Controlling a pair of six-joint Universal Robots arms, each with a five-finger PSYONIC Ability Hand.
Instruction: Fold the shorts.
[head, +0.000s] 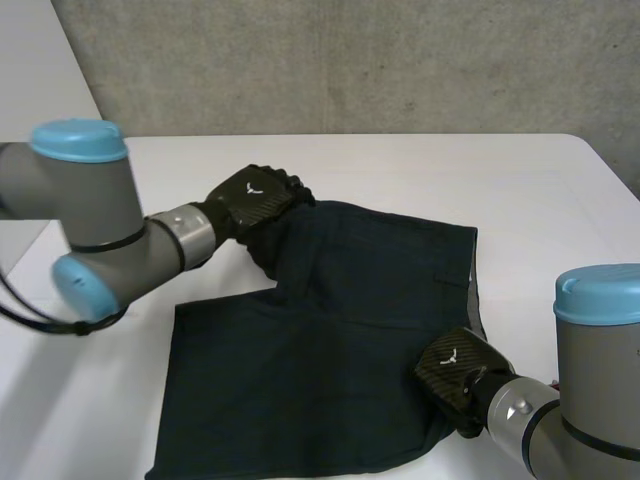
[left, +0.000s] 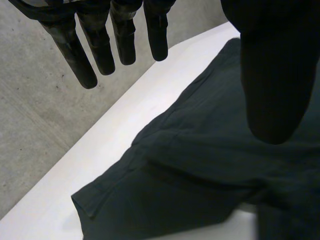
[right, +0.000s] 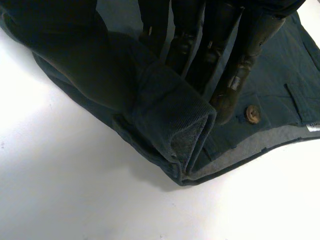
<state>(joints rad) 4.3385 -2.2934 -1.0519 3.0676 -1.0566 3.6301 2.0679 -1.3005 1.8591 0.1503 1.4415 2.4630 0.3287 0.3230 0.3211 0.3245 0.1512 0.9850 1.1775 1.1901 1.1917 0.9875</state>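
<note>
Right hand (head: 462, 368) pinches shorts (head: 330, 330) edge (left hand (head: 250, 200) relaxed).

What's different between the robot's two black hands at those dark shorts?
The left hand has straight fingers and holds nothing; the right hand pinches a fold of the shorts between thumb and fingers. The left hand is at the far leg's hem, the right hand at the waistband edge near the button. Both are black and at the same shorts.
</note>
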